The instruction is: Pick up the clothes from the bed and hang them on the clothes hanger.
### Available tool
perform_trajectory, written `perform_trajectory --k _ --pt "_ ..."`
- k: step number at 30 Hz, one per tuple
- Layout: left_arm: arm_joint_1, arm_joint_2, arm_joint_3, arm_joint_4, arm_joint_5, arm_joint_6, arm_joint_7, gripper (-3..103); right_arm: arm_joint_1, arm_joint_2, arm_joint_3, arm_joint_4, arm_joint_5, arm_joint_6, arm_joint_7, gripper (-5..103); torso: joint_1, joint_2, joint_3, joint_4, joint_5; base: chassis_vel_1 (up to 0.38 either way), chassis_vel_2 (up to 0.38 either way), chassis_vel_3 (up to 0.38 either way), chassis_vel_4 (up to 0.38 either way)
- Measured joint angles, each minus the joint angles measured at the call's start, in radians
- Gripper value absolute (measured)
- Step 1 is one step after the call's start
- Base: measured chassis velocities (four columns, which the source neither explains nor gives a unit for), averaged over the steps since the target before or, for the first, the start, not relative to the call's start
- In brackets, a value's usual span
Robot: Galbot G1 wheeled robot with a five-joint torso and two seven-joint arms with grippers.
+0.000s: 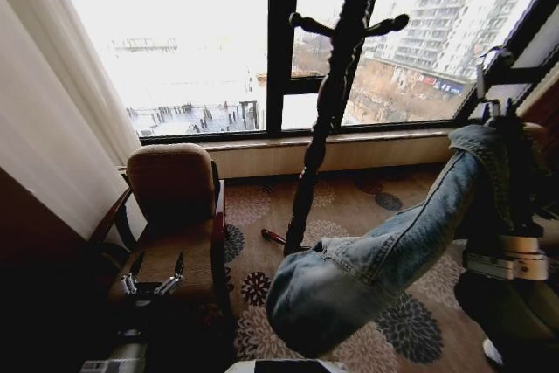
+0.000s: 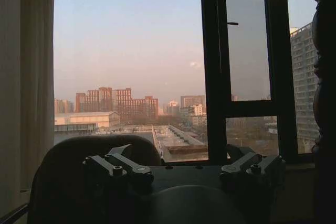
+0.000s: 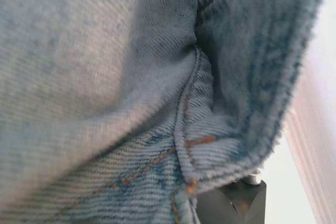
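Note:
The clothes, a faded-blue denim jacket, hang in the air at the right, draped down and to the left from my raised right gripper. That gripper is shut on the hanger's neck at the top of the denim. A thin silver hook of the clothes hanger rises just above it. Denim seams press close against the right wrist camera, with a dark fingertip below them. My left gripper is parked low at the left, open and holding nothing. The bed is out of view.
A tall dark wooden coat stand with pegs rises in front of the window, left of the jacket. A brown armchair stands at the left beside a pale curtain. Patterned carpet lies between the stand and the window sill.

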Motion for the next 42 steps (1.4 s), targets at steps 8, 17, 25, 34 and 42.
perform_trajectory --k 8,17,25,34,42 --pt "0.000 0.000 -0.001 0.000 0.000 0.000 0.000 100 -0.002 0.003 0.000 0.003 0.000 -0.002 -0.001 15 0.000 0.000 0.000 -0.0001 -0.0024 -0.019 -0.012 0.022 0.015" --pt "0.000 0.000 -0.001 0.000 0.000 0.000 0.000 100 0.001 0.000 0.003 0.004 0.002 -0.002 -0.001 15 -0.001 0.000 0.000 -0.0002 -0.0007 -0.041 0.091 0.040 -0.077" --pt "0.000 0.000 0.000 0.000 0.000 0.000 0.000 100 0.026 -0.045 0.017 -0.017 0.036 0.035 -0.032 15 0.001 0.000 0.000 0.0000 -0.0010 -0.166 0.137 0.176 -0.134" --pt "0.000 0.000 0.000 0.000 0.000 0.000 -0.001 100 0.087 -0.091 -0.073 -0.022 -0.009 0.173 -0.119 15 -0.002 0.001 -0.001 -0.0006 -0.0009 -0.024 0.016 0.015 -0.026" --pt "0.000 0.000 0.000 0.000 0.000 0.000 -0.001 100 0.165 -0.167 -0.057 -0.075 0.044 0.173 -0.120 15 0.000 0.000 0.000 0.0002 -0.0010 0.006 -0.014 -0.012 0.003"
